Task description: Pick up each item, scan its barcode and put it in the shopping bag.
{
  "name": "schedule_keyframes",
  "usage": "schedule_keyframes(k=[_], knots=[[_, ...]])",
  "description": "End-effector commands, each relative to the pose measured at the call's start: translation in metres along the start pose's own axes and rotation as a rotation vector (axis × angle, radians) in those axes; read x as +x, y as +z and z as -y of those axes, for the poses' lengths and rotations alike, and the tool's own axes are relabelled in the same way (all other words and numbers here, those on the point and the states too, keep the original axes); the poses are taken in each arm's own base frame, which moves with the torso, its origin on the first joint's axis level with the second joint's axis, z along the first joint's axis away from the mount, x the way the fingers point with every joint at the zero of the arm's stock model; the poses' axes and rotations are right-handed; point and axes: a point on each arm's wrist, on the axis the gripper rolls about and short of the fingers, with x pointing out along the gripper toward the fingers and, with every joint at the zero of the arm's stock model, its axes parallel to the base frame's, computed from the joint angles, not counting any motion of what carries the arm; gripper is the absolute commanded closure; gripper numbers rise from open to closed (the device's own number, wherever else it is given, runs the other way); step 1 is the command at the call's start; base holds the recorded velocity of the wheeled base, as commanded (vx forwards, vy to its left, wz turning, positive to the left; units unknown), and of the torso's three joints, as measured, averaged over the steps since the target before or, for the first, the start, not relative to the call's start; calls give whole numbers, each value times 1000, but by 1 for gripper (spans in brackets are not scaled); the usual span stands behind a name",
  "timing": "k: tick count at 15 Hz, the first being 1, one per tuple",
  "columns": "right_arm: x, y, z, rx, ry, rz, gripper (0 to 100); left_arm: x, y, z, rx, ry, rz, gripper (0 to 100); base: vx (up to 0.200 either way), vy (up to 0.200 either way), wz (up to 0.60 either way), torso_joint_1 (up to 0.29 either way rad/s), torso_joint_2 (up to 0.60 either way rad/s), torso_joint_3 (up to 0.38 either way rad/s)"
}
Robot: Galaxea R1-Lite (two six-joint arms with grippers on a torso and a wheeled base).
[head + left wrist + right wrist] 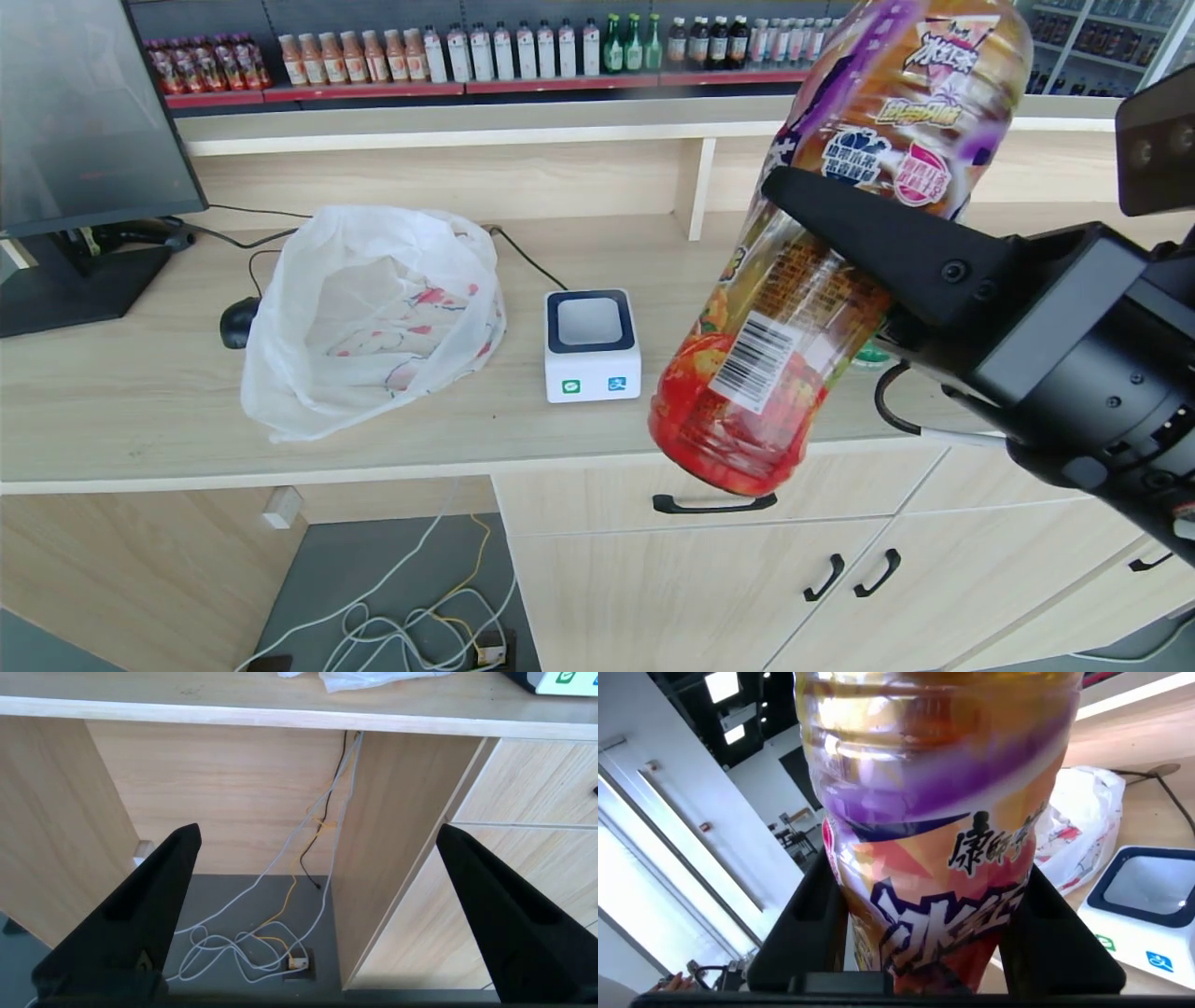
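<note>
One long worktop [140,392] carries everything, and one scanner [592,343] sits about midway along it, window facing up so an item can be passed over it. One monitor [89,112] stands far to the scanner's left, at the back. One shopping bag [369,313] lies just left of the scanner with its mouth gaping toward the front, likely so scanned goods can drop straight in. One bottle [896,103] hangs in the air to the scanner's right and nearer the front edge. It is tilted, and its barcode [754,362] faces up and outward rather than toward the scanner window, so I judge the scan is not yet done. The right gripper [826,266] is clamped round the bottle's middle. The left gripper [318,924], the second of two, is spread wide and empty, lower than the scanner before the open space under the worktop, probably parked out of the way. One mouse [238,322] lies beyond the bag from the scanner.
</note>
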Motion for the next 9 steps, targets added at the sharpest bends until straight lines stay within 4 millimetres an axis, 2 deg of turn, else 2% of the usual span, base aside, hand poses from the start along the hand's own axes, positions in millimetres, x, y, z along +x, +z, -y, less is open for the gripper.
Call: schedule_keyframes(k=[1,9], knots=[[0,-1,0,0,1,1,100,0,0,0,0,0,1,0,0,0,0,0,0,0],[0,-1,0,-1,2,4,100,0,0,0,0,0,1,0,0,0,0,0,0,0]])
